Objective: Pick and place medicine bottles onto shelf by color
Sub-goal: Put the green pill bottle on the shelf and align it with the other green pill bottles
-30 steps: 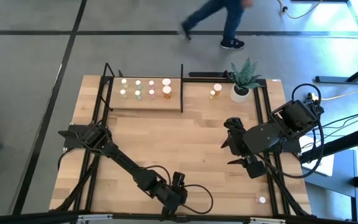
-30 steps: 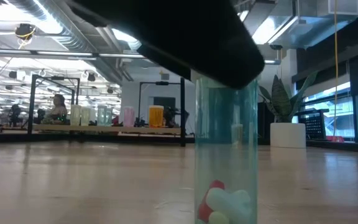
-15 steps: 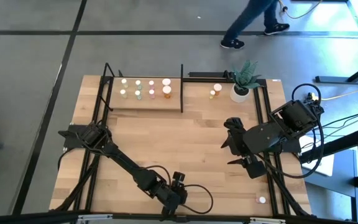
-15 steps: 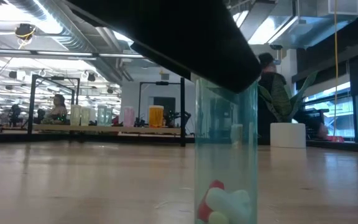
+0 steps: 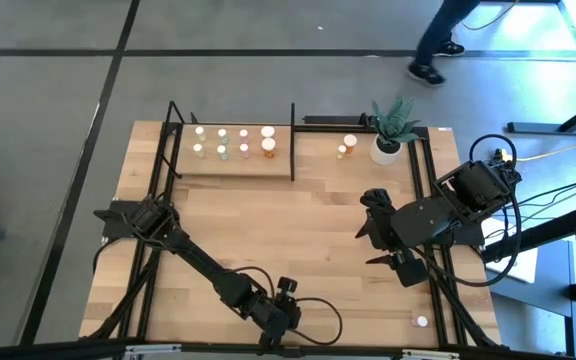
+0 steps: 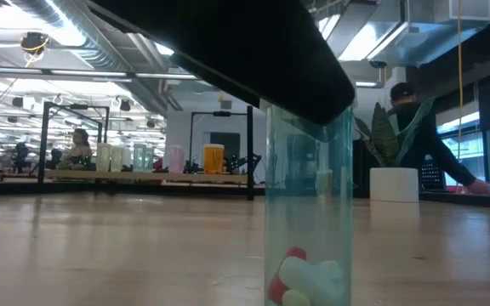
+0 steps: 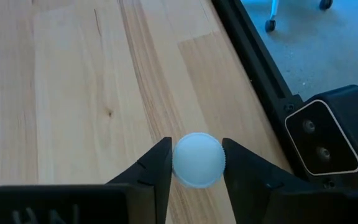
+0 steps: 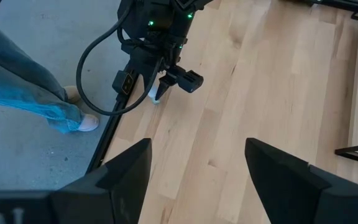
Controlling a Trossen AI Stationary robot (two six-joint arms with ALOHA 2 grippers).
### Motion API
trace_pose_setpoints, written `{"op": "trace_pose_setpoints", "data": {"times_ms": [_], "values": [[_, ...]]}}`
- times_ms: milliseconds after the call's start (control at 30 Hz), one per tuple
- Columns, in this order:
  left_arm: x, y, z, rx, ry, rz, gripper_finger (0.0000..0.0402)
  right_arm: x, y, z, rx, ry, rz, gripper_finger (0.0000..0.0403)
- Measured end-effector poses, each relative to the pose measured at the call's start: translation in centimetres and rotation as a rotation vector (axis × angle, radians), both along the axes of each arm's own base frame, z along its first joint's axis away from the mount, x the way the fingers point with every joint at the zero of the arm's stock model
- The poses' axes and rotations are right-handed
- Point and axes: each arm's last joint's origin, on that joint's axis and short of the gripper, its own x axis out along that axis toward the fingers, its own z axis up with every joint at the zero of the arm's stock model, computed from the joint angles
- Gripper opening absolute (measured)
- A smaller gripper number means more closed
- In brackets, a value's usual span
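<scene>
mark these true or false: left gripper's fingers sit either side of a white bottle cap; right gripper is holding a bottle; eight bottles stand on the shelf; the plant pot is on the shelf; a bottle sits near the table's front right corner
1. The left gripper has a finger on each side of a white-capped bottle: true.
2. The right gripper holds a bottle: false, nothing is between its open fingers.
3. Eight bottles stand on the shelf: true.
4. The plant pot is on the shelf: false, it stands on the table, right of the shelf.
5. A lone bottle sits near the front right corner: true.
</scene>
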Motion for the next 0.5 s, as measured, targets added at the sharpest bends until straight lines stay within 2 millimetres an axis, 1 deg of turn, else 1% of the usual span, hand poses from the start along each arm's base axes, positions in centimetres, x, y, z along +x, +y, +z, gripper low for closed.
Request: {"op": "trace_pose_setpoints", "data": {"times_ms": [333,500], "values": [[-0.2,0.1,0.4,-0.006,0.006,0.008,0.0116,0.0,0.0,0.0,0.000,0.000,0.000,0.0259],[-0.7,0.9,2.6,-0.028,0.007,0.047,0.0116,0.0,0.0,0.0,-0.002,0.000,0.002,0.0259]]}}
